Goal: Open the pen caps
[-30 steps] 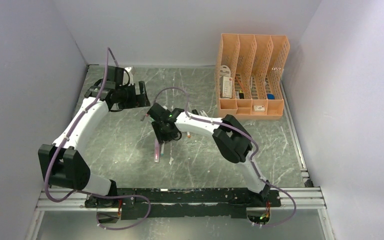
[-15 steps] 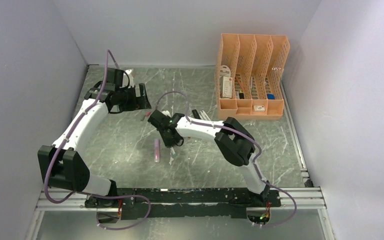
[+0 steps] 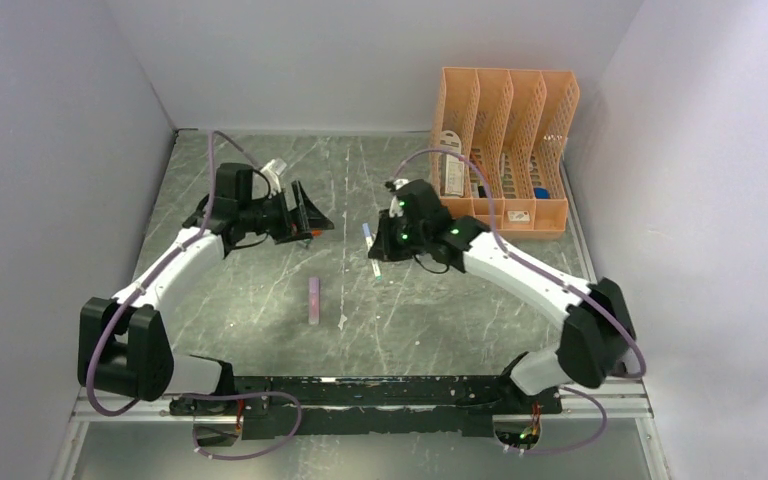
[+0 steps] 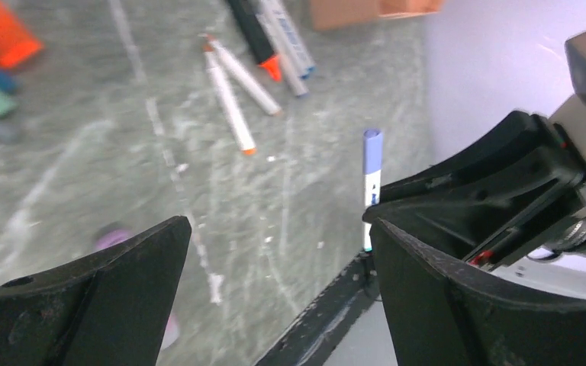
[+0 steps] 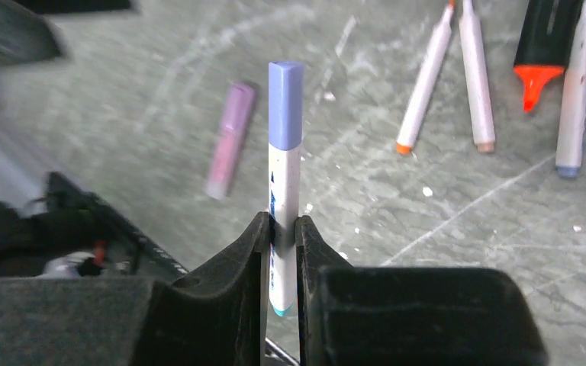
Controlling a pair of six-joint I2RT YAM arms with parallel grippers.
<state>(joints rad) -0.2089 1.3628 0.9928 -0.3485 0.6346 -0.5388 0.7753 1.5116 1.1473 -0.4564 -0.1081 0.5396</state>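
Right gripper (image 5: 281, 225) pinches one pen (image 5: 284, 164) low on its white barrel, the two fingers pressed against it from either side. The pen is off the table (image 3: 260, 290), over its middle. Its periwinkle cap (image 5: 285, 103) is on the free end, which points toward the far side of the table. That gripper is raised over the left half of the table with its jaws spread wide and nothing between them. It is apart from the pen, and its own camera sees the pen from the side.

Seven pens can be counted from the right wrist. One is the pen in the grip. One is a pink-purple highlighter (image 3: 314, 298), lying alone near the middle of the table, toward the near edge. The other five lie close together past the gripper: two slim white ones (image 5: 427, 84) with orange or brownish ends, a thicker black marker (image 5: 545, 46) with an orange end, and two more white ones (image 5: 576, 91) with blue-grey and blue ends. Whether those five are capped I cannot tell.

Blurred orange and teal shapes (image 4: 0, 34) sit at the corner of the left wrist view, and I cannot tell what they are.

One orange file organiser (image 3: 505, 215) stands in the far right corner of the table. It has four upright slots. The leftmost slot holds a white packet (image 3: 450, 170), and the others hold small items too small to name.
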